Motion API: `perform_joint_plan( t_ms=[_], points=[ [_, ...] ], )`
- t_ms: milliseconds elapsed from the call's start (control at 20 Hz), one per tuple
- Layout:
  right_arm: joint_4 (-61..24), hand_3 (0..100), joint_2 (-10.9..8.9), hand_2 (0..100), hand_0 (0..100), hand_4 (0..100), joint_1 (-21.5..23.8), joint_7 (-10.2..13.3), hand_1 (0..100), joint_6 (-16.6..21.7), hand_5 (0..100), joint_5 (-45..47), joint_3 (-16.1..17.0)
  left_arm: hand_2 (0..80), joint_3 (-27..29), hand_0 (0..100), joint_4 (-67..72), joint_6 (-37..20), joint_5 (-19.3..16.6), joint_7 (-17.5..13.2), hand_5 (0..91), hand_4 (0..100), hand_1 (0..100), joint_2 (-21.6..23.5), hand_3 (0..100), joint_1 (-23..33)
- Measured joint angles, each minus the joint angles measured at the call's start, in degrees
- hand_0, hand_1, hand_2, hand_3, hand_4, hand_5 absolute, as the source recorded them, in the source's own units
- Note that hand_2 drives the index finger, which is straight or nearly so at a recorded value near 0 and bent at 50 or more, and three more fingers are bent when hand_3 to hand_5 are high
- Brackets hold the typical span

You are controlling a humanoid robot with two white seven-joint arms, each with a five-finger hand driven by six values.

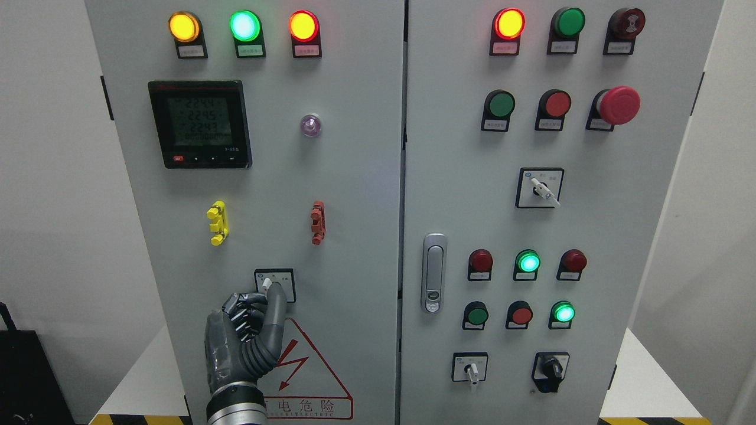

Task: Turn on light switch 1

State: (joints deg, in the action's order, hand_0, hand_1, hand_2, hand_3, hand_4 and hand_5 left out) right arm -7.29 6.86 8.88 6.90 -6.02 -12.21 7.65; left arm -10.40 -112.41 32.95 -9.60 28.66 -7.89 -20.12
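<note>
Currently the left hand (248, 330) is seen raised against the lower part of the left cabinet door (354, 195), its arm coming in at the bottom edge left of centre. Light switch 1 (274, 284), taken to be the small rotary selector in the black-framed plate, sits at about 1 o'clock from the palm, directly at the fingertips. The white lever of the switch is tilted, its long axis running roughly 11 to 5 o'clock, tip pointing toward 11. One finger (275, 313) is stretched up along the plate, ending just beside or on the lever; the other fingers are curled in at the knuckles. Whether the lever is actually pinched cannot be told, since the finger covers the lower half of the knob.

The right hand is not in view, so the left is the only one placed for the move.

The turn is judged to hinge on the lever's tilt: a push across the tip toward 1 o'clock would be needed. The warning triangle (304, 369) lies at 5 o'clock from the hand, clear of the motion.
</note>
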Motion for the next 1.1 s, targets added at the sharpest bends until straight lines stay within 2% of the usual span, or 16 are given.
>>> perform_joint_plan(
  t_ms=[501, 652, 752, 852, 1103],
  points=[
    [0.0, 0, 0.00, 0, 5, 0, 0.0, 0.0, 0, 0.0, 0, 0.0, 0.0, 70.8, 0.0, 100, 0.0, 0.0, 0.0, -0.3, 79.5, 92, 44, -0.2, 95, -0.1],
    [0.0, 0, 0.00, 0, 5, 0, 0.0, 0.0, 0, 0.0, 0, 0.0, 0.0, 71.4, 0.0, 100, 0.0, -0.1, 0.0, -0.2, 80.0, 93, 36, -0.2, 95, -0.1],
    [0.0, 0, 0.00, 0, 5, 0, 0.0, 0.0, 0, 0.0, 0, 0.0, 0.0, 71.5, 0.0, 96, 0.0, -0.1, 0.0, -0.1, 80.1, 93, 33, -0.2, 95, -0.1],
    [0.0, 0, 0.00, 0, 5, 0, 0.0, 0.0, 0, 0.0, 0, 0.0, 0.0, 71.4, 0.0, 88, 0.0, -0.1, 0.1, -0.1, 80.1, 93, 31, -0.2, 95, -0.1],
    [0.0, 0, 0.00, 0, 5, 0, 0.0, 0.0, 0, 0.0, 0, 0.0, 0.0, 71.2, 0.0, 80, 0.1, -0.3, 0.0, 0.0, 80.1, 92, 31, -0.2, 95, -0.1]
  ],
)
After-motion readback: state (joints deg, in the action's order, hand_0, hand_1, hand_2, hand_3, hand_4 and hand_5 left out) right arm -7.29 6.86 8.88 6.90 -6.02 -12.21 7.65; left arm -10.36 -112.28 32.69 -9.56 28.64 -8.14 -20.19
